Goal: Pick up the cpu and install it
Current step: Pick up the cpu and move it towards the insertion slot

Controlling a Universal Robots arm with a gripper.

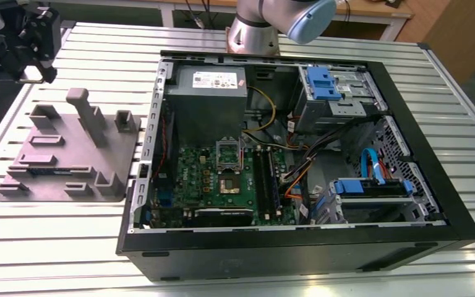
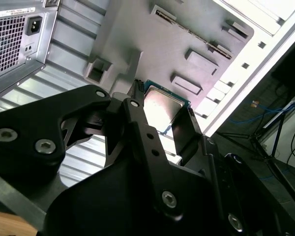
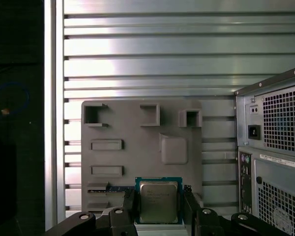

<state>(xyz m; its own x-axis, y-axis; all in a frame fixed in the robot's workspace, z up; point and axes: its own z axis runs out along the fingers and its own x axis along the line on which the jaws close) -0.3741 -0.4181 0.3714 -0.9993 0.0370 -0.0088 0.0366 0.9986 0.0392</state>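
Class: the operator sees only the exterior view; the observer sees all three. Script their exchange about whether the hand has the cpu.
Operator: In my exterior view the hand hangs near the grey tray. Has it got the cpu?
Observer: Yes. In both wrist views the cpu sits gripped between the fingers.
Operator: Which face shows?
Observer: In the first wrist view its shiny metal top faces the camera.

The cpu (image 3: 158, 201) has a shiny silver metal top; the counter (image 3: 137, 49) is ribbed, glossy metal; the grey holder (image 3: 137, 132) looks matt plastic.
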